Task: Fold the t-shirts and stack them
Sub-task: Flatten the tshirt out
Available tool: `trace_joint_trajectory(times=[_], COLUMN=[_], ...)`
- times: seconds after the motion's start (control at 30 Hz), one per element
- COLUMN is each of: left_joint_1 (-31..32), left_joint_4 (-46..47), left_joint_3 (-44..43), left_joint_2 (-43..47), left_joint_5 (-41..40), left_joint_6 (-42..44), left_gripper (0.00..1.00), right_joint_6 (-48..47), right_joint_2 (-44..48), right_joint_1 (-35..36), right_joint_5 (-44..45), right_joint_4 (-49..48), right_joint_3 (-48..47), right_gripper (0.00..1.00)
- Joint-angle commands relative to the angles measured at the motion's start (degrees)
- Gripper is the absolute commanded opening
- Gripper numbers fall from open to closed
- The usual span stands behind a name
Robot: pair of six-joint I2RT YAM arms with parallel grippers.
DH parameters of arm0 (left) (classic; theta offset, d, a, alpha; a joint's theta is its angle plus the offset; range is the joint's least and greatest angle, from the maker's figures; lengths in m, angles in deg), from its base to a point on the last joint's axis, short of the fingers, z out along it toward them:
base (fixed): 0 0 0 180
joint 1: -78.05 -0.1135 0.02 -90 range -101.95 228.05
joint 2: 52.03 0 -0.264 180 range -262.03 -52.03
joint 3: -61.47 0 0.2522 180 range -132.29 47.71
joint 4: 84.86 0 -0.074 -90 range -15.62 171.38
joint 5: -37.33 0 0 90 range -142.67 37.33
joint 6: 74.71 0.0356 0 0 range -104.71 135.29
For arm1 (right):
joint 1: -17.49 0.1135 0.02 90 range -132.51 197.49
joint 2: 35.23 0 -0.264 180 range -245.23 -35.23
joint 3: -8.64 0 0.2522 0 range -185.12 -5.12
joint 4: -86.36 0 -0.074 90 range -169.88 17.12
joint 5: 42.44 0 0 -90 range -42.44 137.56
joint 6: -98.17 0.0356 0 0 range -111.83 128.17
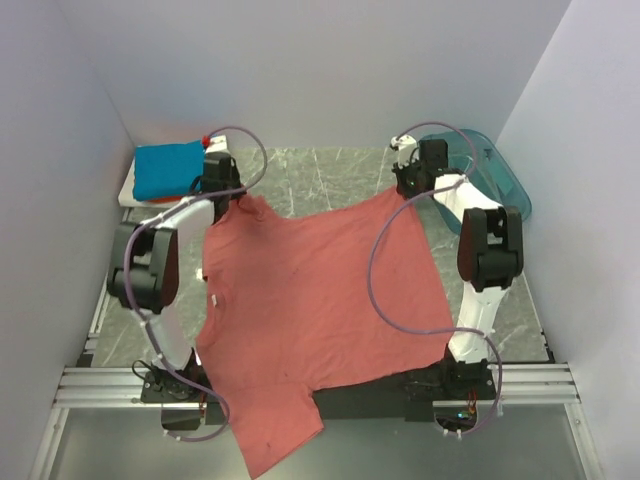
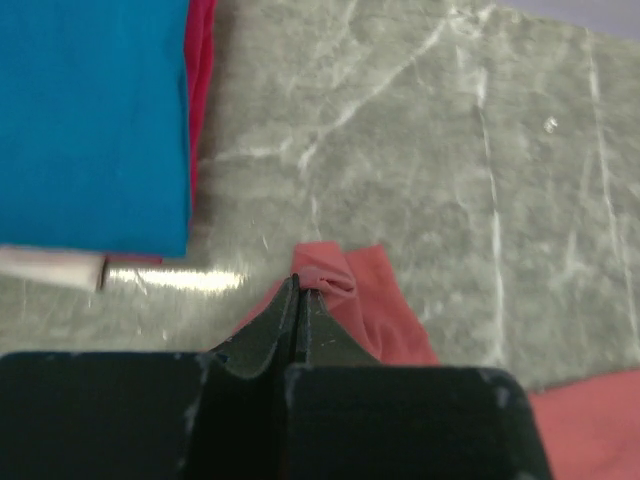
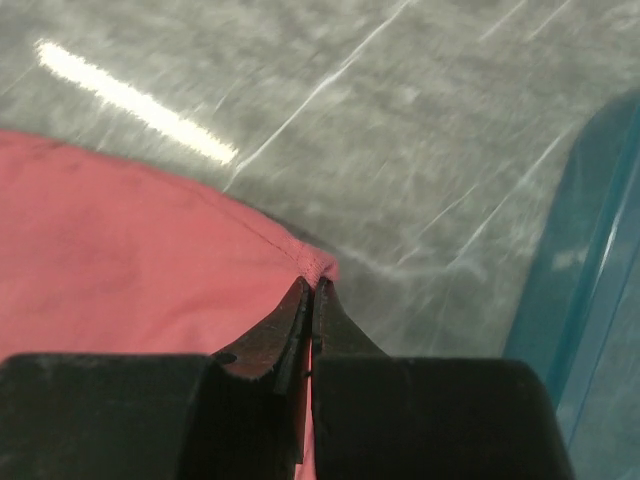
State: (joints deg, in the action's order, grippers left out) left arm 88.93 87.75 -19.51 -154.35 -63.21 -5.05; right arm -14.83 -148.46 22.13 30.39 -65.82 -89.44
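The large salmon-pink t-shirt [image 1: 310,300] lies spread over the marble table, one sleeve hanging off the near edge. My left gripper [image 1: 238,192] is shut on its far left corner [image 2: 345,275]. My right gripper [image 1: 405,190] is shut on its far right hemmed corner [image 3: 318,266]. A folded bright blue t-shirt [image 1: 166,170] lies on a red one and a white one at the far left; the left wrist view shows the blue [image 2: 90,120], the red edge [image 2: 203,60] and the white edge [image 2: 50,268].
A translucent teal plastic bin [image 1: 490,172] stands at the far right, right beside my right gripper; its wall shows in the right wrist view [image 3: 580,290]. White walls close in on three sides. A metal rail [image 1: 90,385] runs along the near edge.
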Motion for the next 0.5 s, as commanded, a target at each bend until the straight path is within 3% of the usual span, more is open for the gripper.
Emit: trace_joint_trajectory(times=[0.0, 0.47], left_joint_1=[-0.5, -2.61], left_joint_4=[-0.2, -4.87], left_joint_3=[-10.97, -23.56], left_joint_2=[-3.48, -12.54], left_joint_5=[-3.16, -0.97], left_joint_6=[1.61, 4.25], left_gripper=[0.0, 0.0], right_joint_6=[0.42, 1.56], right_joint_2=[-2.08, -7.44], right_joint_1=[0.54, -0.34], right_joint_5=[2.14, 6.09], right_joint_4=[2.54, 3.86], right_joint_3=[-8.05, -15.18], right_gripper=[0.0, 0.0])
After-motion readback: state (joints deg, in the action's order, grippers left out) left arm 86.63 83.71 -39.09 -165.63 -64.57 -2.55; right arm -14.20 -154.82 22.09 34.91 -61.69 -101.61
